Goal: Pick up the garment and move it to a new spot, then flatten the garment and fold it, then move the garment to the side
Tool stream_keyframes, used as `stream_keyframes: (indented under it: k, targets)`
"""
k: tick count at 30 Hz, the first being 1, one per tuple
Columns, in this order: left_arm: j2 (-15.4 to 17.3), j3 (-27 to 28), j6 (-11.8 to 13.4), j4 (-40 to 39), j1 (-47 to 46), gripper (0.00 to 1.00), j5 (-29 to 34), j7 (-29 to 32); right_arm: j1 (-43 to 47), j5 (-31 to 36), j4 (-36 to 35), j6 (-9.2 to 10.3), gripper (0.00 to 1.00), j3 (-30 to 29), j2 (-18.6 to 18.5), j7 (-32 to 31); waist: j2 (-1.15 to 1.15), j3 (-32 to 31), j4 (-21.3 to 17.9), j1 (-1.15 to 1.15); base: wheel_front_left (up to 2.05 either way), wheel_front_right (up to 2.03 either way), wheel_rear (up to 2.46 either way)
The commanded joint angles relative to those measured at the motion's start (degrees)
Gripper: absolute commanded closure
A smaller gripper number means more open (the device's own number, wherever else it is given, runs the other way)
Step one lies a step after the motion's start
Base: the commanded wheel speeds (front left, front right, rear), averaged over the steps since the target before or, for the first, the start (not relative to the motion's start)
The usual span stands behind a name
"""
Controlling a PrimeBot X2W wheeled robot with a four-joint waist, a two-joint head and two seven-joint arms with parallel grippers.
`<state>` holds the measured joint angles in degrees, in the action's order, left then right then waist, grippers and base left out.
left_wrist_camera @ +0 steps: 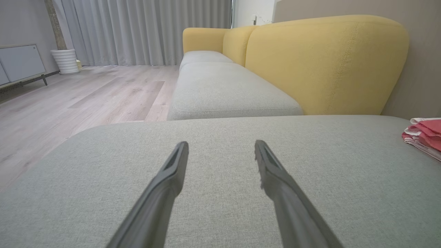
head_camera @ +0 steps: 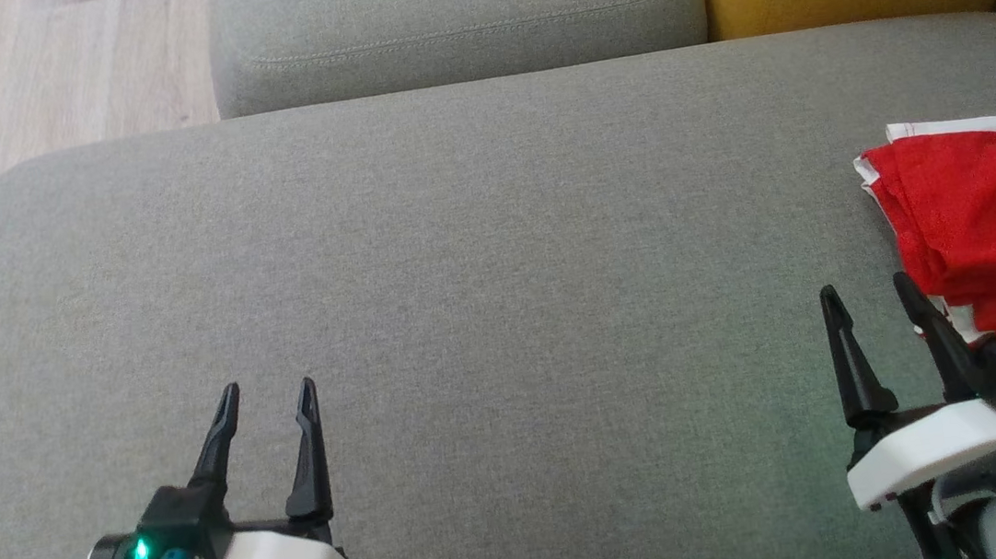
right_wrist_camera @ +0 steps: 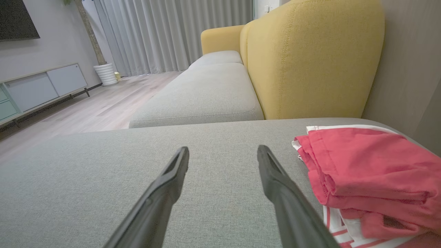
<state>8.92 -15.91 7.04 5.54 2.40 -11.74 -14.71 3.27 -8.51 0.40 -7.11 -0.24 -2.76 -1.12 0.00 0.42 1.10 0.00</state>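
Right gripper (head_camera: 863, 285): fingers spread, nothing between them; set at 4 o'clock in the head view, tips pointing to 12.
Left gripper (head_camera: 269, 385): fingers spread, likewise empty; set at 8 o'clock, tips pointing to 12.
Garment (head_camera: 982, 219): red cloth with white trim, lying in folded layers on the right end of the grey seat cushion (head_camera: 495, 252), partly cut by the picture edge.
Bearing from right gripper: 1 to 2 o'clock, just beside the outer finger. The right wrist view puts the cloth at 3 to 4 o'clock of that finger; whether finger and cloth touch cannot be told.
Bearing from left gripper: 2 to 3 o'clock, well apart, with bare cushion between.
Long axis: the visible part runs roughly 12 to 6 o'clock, parallel to the right fingers; full extent not shown.
Nearer arm: right, plainly.
Assessment: any grasp falls to the right arm, which would need a short swing toward 2 o'clock. The bundle looks already folded and set aside, so the task may be near complete.
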Motion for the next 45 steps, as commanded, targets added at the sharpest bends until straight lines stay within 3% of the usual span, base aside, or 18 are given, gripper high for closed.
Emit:
stream_keyframes:
  k: [1,45]
  targets:
    - [0.92,1.79,-0.18,-1.89,-1.88,0.0,0.27,-0.29,-1.47,-0.25,-2.27,-0.37,0.0,1.06,-0.12,-0.04,0.0,0.1,0.01,0.0,0.0,0.0,0.0]
    - [0.46,0.86,-0.94,-2.17,-3.05,0.0,1.67,-0.29,-1.7,-0.95,-2.52,-0.37,0.0,1.05,-0.12,-0.51,0.0,1.02,1.06,0.0,0.0,0.0,0.0]
